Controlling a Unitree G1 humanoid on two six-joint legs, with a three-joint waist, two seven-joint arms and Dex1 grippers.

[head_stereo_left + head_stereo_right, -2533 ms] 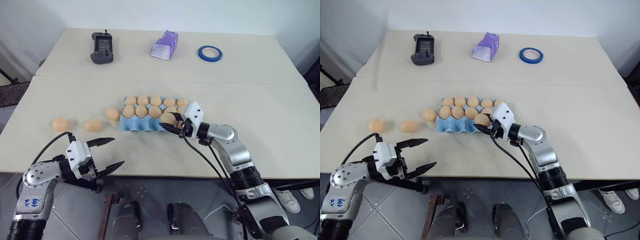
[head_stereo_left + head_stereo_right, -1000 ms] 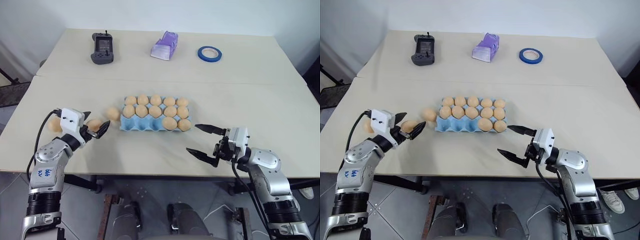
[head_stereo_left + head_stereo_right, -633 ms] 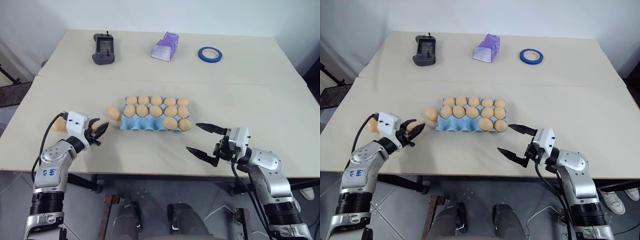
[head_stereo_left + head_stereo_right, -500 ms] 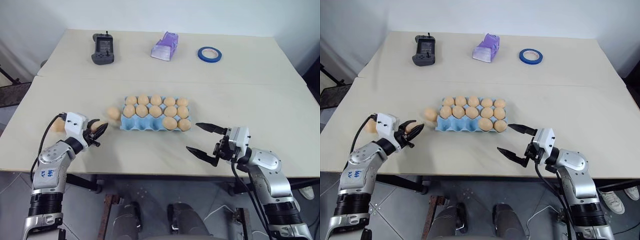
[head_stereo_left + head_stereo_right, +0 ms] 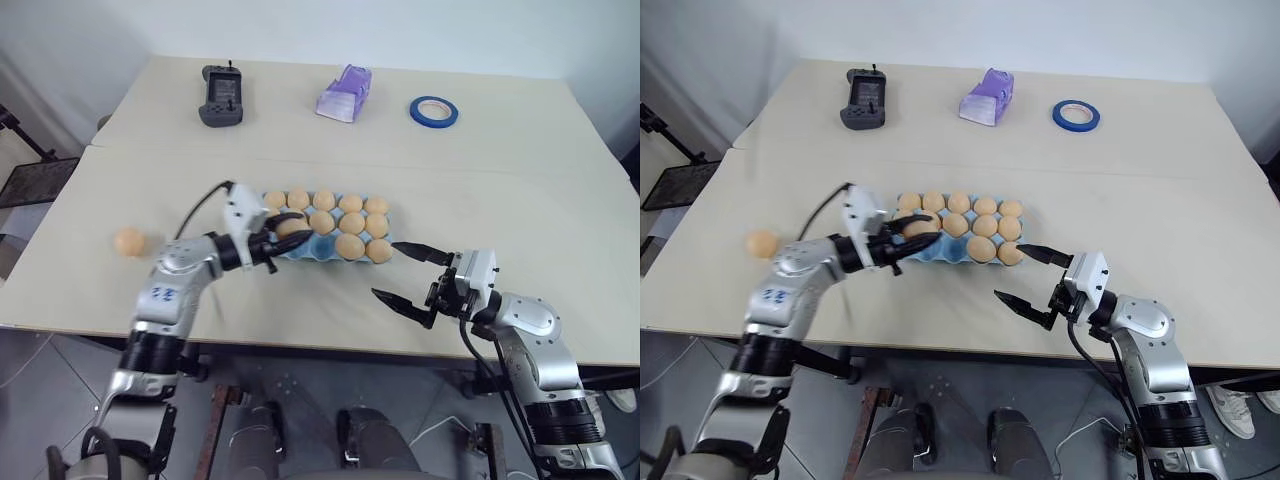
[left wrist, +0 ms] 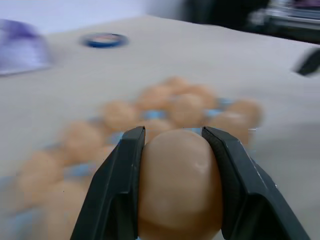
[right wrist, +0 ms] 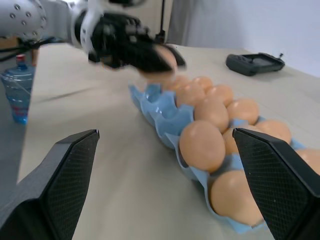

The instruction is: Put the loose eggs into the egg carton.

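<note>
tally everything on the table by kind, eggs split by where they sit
Eggs in carton cups: 10 seen (left claw covers that end)
Egg in left claw: 1
Loose eggs on table: 2
Egg carton: 1
Handheld controller: 1
Lilac object: 1
Blue tape roll: 1
Total: 17

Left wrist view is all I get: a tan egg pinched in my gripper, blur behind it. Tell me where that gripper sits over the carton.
Observer: The left gripper, shut on the pale tan oval egg, hangs over the near left corner of the light blue moulded pulp egg carton.
Operator: Name the free cups.
Observer: The near row shows bare blue cups at its left end; its two right cups hold seated eggs.
Operator: Report the other arm.
Observer: The right gripper is open, hovering beside the carton's near right corner, apart from it.
</note>
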